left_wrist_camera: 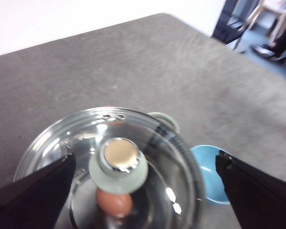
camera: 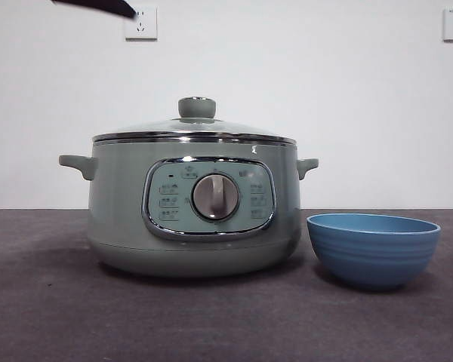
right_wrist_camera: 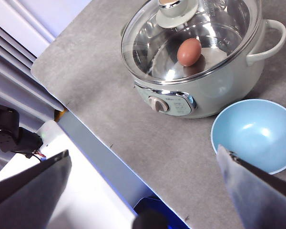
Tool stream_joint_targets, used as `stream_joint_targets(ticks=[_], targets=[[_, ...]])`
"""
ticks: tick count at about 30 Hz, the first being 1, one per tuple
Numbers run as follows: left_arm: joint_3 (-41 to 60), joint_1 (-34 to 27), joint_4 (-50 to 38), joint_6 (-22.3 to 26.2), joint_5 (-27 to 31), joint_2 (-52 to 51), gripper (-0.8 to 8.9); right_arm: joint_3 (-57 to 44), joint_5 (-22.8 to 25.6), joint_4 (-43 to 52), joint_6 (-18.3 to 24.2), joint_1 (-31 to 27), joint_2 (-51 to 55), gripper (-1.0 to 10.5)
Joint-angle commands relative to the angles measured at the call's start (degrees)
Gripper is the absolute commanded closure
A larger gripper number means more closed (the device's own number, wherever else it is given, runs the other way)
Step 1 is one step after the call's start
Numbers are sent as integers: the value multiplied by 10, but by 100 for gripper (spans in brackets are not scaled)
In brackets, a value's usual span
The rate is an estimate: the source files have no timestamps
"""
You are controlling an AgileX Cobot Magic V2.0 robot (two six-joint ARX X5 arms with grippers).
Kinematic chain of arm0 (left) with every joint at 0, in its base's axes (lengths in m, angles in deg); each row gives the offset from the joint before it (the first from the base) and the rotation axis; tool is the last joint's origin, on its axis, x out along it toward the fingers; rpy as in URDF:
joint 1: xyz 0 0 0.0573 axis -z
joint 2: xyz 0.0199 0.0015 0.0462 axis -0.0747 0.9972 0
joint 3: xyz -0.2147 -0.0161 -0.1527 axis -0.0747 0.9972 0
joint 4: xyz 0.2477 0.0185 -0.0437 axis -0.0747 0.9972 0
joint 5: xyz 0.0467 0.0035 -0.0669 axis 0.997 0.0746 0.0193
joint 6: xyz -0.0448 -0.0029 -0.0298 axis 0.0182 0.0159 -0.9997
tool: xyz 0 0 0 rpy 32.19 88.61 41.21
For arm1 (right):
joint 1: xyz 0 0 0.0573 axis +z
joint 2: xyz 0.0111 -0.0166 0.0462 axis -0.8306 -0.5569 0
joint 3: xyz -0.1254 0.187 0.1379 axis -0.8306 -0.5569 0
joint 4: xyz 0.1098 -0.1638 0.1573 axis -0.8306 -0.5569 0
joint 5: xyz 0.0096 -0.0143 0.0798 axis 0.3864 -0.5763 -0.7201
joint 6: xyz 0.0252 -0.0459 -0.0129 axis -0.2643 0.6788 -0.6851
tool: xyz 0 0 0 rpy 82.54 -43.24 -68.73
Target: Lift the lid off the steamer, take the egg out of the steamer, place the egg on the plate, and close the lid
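The pale green steamer (camera: 192, 219) stands on the table with its glass lid (camera: 195, 130) on, green knob (camera: 197, 107) on top. The blue plate, a deep bowl (camera: 374, 249), stands just right of it and is empty. My left gripper (left_wrist_camera: 145, 162) is open and is moving toward the lid's knob (left_wrist_camera: 118, 160) from up and to the left, not touching. The brownish egg (left_wrist_camera: 114, 202) lies inside the pot under the glass; it also shows in the right wrist view (right_wrist_camera: 188, 51). My right gripper (right_wrist_camera: 143, 152) is open and empty, high up near the table's front edge, away from the steamer (right_wrist_camera: 200, 90) and the bowl (right_wrist_camera: 255, 133).
A black arm tip (camera: 98, 6) shows at the top left of the front view. Wall sockets (camera: 140, 23) are on the white wall behind. The grey table (camera: 53, 302) ends at a front edge (right_wrist_camera: 100, 157) near the right arm.
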Motion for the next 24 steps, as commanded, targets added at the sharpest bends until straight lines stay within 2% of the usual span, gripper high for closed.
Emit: stream_joint_targets(ticks=[1, 8, 24], targets=[[-1, 15, -33, 31, 26, 41, 318, 1, -1, 2, -4, 1, -3, 410], [-1, 24, -100, 46, 48, 118, 319, 1, -1, 2, -4, 1, -7, 410], [-1, 28, -125, 46, 51, 203, 319, 1, -1, 2, -4, 1, -7, 410]])
